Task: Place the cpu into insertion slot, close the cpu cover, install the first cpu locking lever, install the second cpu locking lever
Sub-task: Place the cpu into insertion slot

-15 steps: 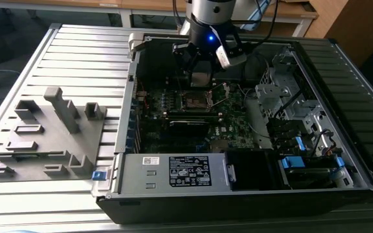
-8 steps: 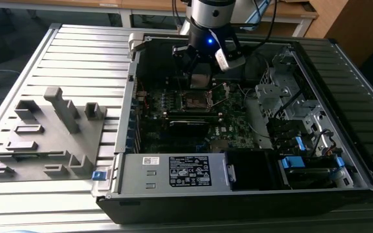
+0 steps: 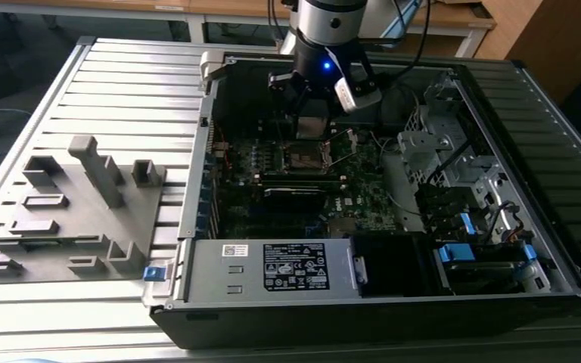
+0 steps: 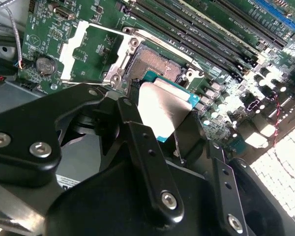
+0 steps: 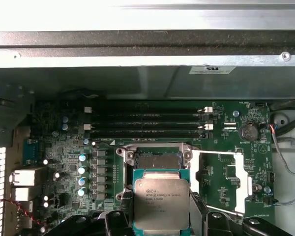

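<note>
The gripper [image 5: 161,219] is clenched on the cpu [image 5: 161,199], one finger against each of two opposite edges, the dull metal top facing the first wrist view. The chip hangs just above the open insertion slot [image 5: 156,160] and partly overlaps it in both wrist views. It looks apart from the slot, not seated.

The step in hand is judged to be the first one, placing the cpu. The cpu cover [image 5: 246,183] lies swung open beside the slot, its square opening showing bare board, so closing it and both levers are not yet done. Seating the chip calls for it to be level and square over the slot, with its edges matched to the frame, before any release.

The memory modules [image 5: 147,124] run just beside the slot, and a row of capacitors [image 5: 82,170] flanks another side. A coin cell [image 5: 247,132] sits near the open cover. In the exterior view the arm reaches into the computer case [image 3: 532,83], with the labelled power supply [image 3: 293,266] and a grey fixture tray [image 3: 69,219] well apart. Nothing appears to block the slot itself.
</note>
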